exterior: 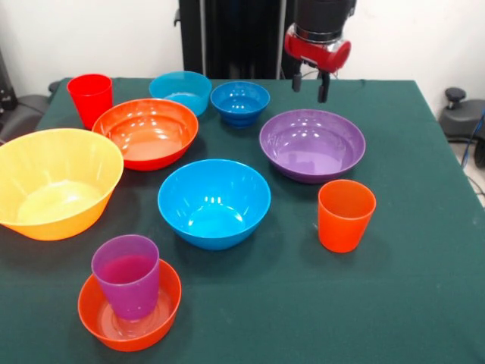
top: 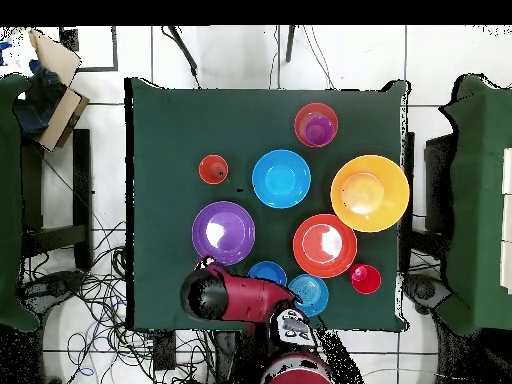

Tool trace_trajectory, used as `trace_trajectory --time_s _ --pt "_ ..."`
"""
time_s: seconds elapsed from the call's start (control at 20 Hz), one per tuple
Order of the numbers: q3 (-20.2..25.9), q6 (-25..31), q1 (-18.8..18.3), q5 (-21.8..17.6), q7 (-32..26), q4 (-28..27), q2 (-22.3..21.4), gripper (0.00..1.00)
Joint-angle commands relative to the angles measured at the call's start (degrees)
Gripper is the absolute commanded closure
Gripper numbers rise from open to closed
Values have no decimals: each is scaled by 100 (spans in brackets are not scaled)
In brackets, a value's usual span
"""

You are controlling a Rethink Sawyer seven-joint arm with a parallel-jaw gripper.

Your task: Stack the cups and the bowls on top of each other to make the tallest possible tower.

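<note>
Glossy plastic cups and bowls sit scattered across a green cloth-covered table (exterior: pixel 424 288). The only stack so far: the tapered purple cup (exterior: pixel 127 275) stands upright inside the small orange bowl (exterior: pixel 129 307) at the front view's near left. The red cup (exterior: pixel 91 98) and orange cup (exterior: pixel 345 214) stand alone. The gripper (exterior: pixel 311 85) hangs empty above the far edge, near the wide purple bowl (exterior: pixel 312 144), its dark fingers seemingly parted.
</note>
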Motion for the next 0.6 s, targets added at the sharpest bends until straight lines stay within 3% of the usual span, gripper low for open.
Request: trace_trajectory --time_s 0.05,0.35,0.6 --pt "365 -559 49 -518 296 207 720 0" --pt "271 -917 174 -654 501 106 1079 0" --pt "207 -957 199 -632 575 155 1104 0"
